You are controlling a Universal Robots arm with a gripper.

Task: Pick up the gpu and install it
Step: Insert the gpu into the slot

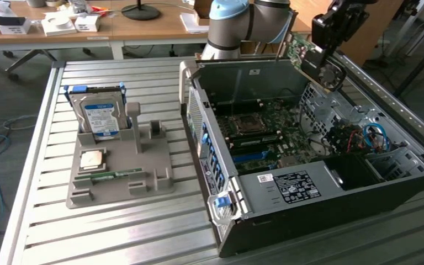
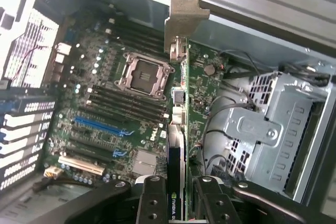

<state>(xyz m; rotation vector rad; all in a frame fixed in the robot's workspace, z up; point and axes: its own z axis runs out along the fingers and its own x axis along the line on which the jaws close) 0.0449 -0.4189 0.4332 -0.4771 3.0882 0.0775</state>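
Item: gpu point(image 1: 306, 55), expansion card, green board with a silvery end bracket point(image 2: 185, 17). Location: in the air above the open computer case point(image 1: 308, 221), over the corner farthest from the exterior camera on the exterior view's right, clear of the motherboard point(image 1: 260, 135) lying in the case floor. Holder: the pincer point(image 2: 180, 203), closed on the card, one finger point(image 2: 152, 203) on each face near the end opposite the bracket. Orientation: the long axis runs from the pincer out to the bracket, so the bracket end leads. In the exterior view the card is tilted, sloping down toward the case interior. In the wrist view it is seen edge-on, standing roughly on edge to the motherboard, with the bracket overlapping the case's wall. Alignment: judged not yet matched to the blue expansion slot point(image 2: 100, 127), which lies well apart from the card's lower edge. Status: pick-up done, since the card is lifted and carried over the case. Installation not done, with no edge of the card in any slot. Associated items: a grey holder tray point(image 1: 120, 182) on the worktop point(image 1: 109, 232) beside the case, on the exterior view's left of it, carrying a hard drive point(image 1: 100, 117), a processor point(image 1: 93, 159) and a memory stick point(image 1: 110, 175).
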